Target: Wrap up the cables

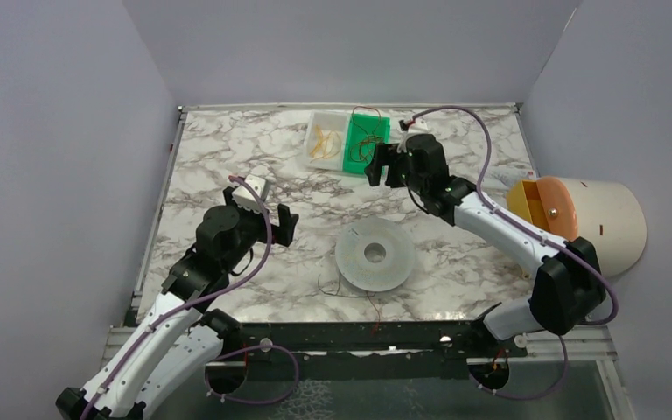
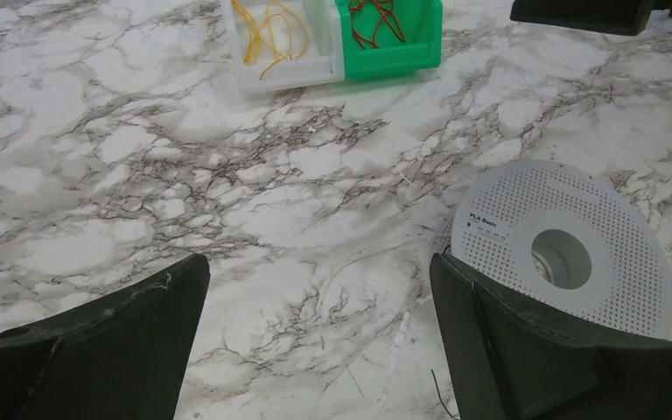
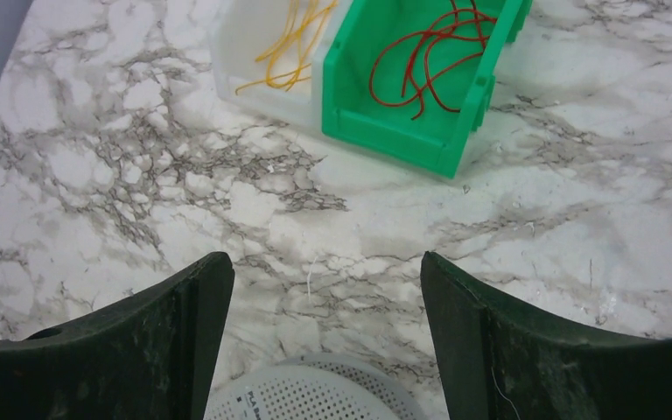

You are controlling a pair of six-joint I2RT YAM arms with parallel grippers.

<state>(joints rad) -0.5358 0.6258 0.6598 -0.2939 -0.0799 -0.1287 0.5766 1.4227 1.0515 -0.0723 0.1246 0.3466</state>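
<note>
Loosely looped, the red cables [image 3: 423, 54] lie in the green bin [image 3: 385, 131], one loop sticking up over its back edge.

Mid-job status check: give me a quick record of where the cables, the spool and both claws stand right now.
yellow cables: loose in the white bin, unwrapped
red cables: loose in the green bin, unwrapped
bins: side by side at the table's far edge
spool: lying flat mid-table; thin dark wire by its near edge
left claw: open, empty, left of the spool
right claw: open, empty, between spool and bins
</note>
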